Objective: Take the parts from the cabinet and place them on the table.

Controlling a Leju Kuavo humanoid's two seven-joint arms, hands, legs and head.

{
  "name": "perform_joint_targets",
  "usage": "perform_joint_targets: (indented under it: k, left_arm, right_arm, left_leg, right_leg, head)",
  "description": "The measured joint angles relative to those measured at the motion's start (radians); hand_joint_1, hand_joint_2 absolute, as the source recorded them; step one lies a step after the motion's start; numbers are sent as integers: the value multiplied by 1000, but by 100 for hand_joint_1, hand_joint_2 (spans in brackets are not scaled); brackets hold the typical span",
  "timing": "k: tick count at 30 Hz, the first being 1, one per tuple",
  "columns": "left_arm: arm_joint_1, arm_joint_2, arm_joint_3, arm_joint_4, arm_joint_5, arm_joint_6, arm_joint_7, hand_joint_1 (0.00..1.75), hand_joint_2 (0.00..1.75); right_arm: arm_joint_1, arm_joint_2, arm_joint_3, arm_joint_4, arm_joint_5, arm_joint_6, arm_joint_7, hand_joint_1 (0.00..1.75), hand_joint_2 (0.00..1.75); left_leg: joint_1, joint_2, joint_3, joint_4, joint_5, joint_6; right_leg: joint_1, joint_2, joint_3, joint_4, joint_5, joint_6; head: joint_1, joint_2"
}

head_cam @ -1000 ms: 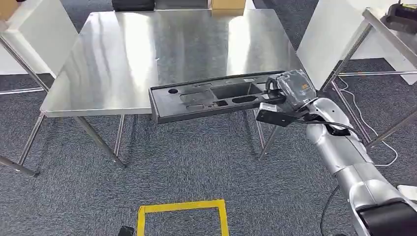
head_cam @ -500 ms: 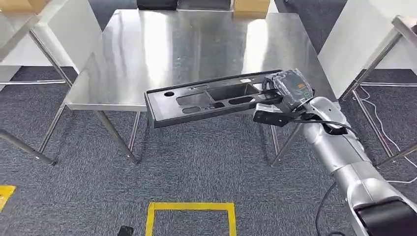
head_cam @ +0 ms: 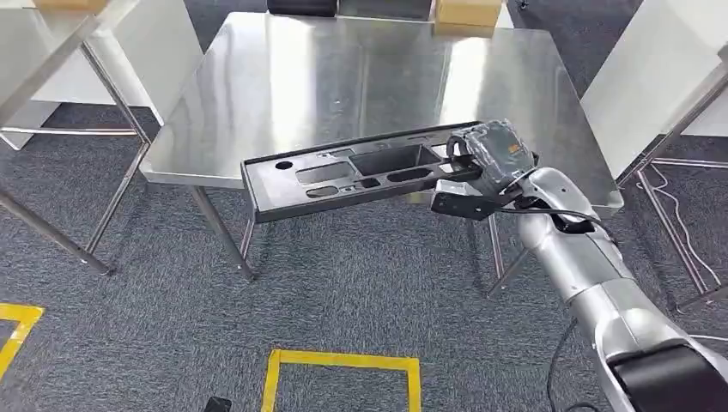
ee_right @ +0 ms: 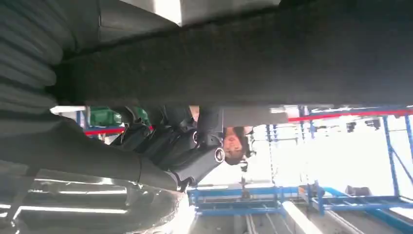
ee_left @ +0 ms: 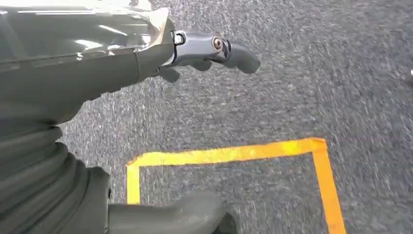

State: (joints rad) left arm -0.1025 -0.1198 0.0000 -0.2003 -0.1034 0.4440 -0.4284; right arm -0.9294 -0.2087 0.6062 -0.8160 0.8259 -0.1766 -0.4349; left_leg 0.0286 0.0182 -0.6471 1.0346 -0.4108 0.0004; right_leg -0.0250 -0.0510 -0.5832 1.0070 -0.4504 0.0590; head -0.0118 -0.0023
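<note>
A long black plastic part (head_cam: 343,176) with several cut-outs hangs level, partly over the front edge of the steel table (head_cam: 343,77) and partly over the carpet. My right hand (head_cam: 489,159) grips its right end. In the right wrist view the black part (ee_right: 272,58) runs across above the curled dark fingers (ee_right: 185,146). My left hand (ee_left: 146,58) hangs above the grey carpet, holding nothing, with its fingers apart.
Yellow tape square (head_cam: 343,365) lies on the carpet in front of me. Another steel table frame (head_cam: 51,34) stands at the left, and metal legs (head_cam: 678,129) with a white panel at the right. A cardboard box (head_cam: 468,13) sits beyond the table. A person (ee_right: 236,141) stands farther off.
The whole view has shifted: the table now lies more to the right and centre, so the camera moved. My right hand still grips the black part in the same way.
</note>
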Motion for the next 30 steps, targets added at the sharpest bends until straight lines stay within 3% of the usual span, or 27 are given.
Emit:
perform_joint_targets:
  k: [1, 4, 7, 13, 15, 30]
  left_arm:
    - [0, 0, 0, 0, 0, 0, 0, 0, 175]
    - [1, 0, 0, 0, 0, -10, 8, 0, 175]
    - [2, 0, 0, 0, -2, -15, 13, 0, 175]
    - [2, 0, 0, 0, -9, -15, 24, 0, 175]
    - [2, 0, 0, 0, -11, -14, 27, 0, 175]
    - [2, 0, 0, 0, -17, 10, 33, 0, 175]
  right_arm:
    - [2, -1, 0, 1, 0, 0, 0, 162, 175]
    - [2, 0, 0, 3, 0, -6, -3, 162, 175]
    - [2, 1, 0, 6, 1, -8, -5, 162, 175]
    - [3, 2, 0, 17, 1, -27, -7, 162, 175]
    - [3, 2, 0, 21, 2, -33, -9, 162, 175]
    - [3, 19, 0, 53, 8, -40, -14, 162, 175]
  left_leg:
    - [-3, 0, -1, -2, 2, 2]
    - [-7, -10, -2, -1, 2, 4]
    - [-9, -12, -2, -1, 0, 12]
    - [-12, -9, -2, -1, -1, 17]
    - [-12, -9, -3, -1, -1, 17]
    - [-8, -8, -2, -1, 0, 18]
  right_leg:
    - [-4, 0, 4, -3, 2, -17]
    - [-5, -6, 12, -15, 4, -20]
    - [-6, -7, 18, -25, 9, -12]
    - [-7, -6, 17, -30, 14, -1]
    - [-7, -6, 18, -30, 13, 16]
    - [-4, -5, 13, -22, 13, 15]
  head:
    - [0, 0]
    - [2, 0]
    - [2, 0]
    - [1, 0]
    - [1, 0]
    - [1, 0]
